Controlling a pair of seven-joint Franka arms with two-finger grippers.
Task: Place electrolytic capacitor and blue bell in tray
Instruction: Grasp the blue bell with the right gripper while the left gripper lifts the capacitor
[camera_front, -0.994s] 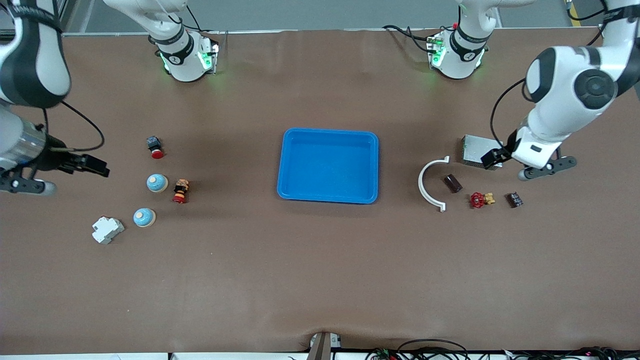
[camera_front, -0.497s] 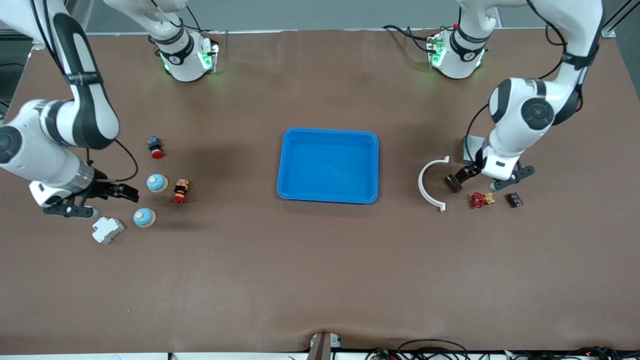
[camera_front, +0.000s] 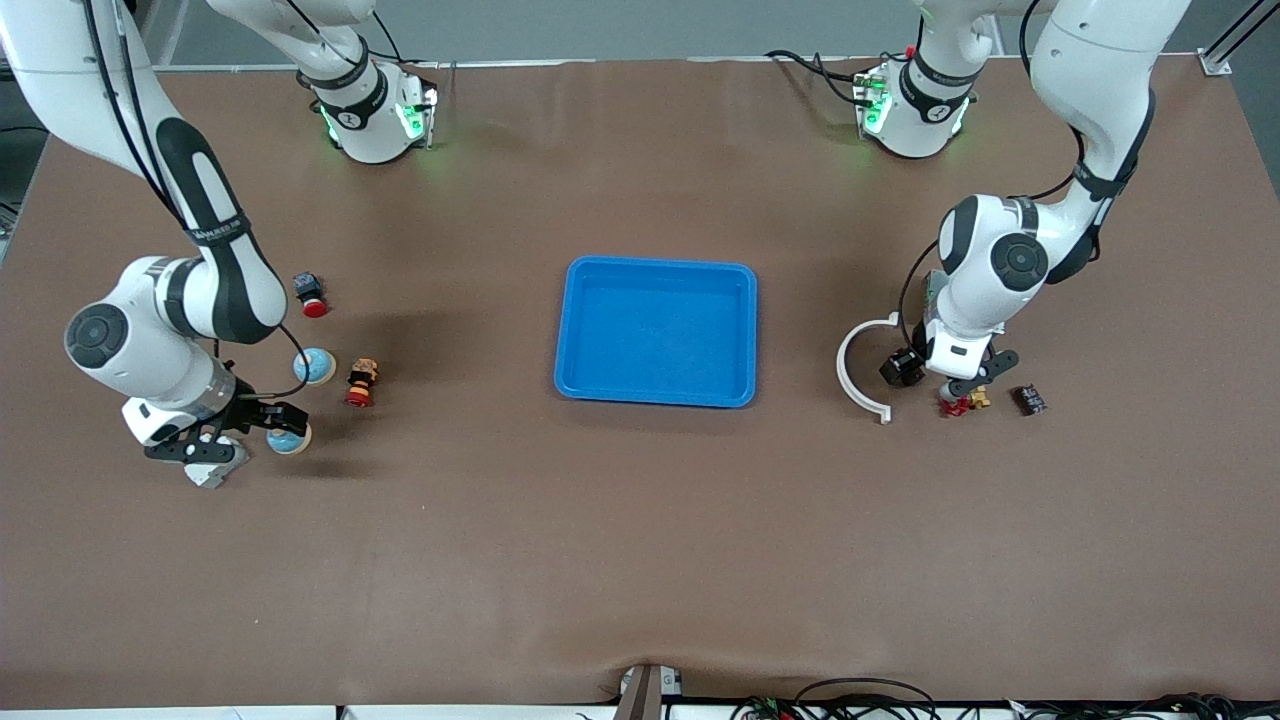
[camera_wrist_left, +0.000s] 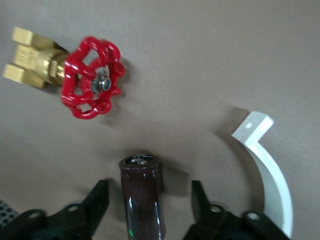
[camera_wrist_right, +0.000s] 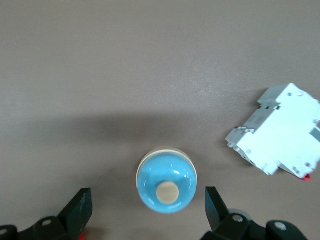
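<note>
The left tool (camera_wrist_left: 147, 205) hangs low with its fingers spread wide, the dark brown cylindrical electrolytic capacitor (camera_wrist_left: 142, 192) lying between them, untouched, near the red-handled brass valve (camera_wrist_left: 80, 75) at about ten o'clock. The right tool (camera_wrist_right: 145, 215) is also open around the round blue bell (camera_wrist_right: 166, 187). The shallow bright blue plastic tray (camera_front: 655, 395) sits mid-surface.

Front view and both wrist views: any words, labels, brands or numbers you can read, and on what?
None can be read.
Black band on the right arm: white lettering, too small to read.
Electrolytic capacitor, blue bell, white circuit breaker, red-handled brass valve, blue tray: no markings visible.
</note>
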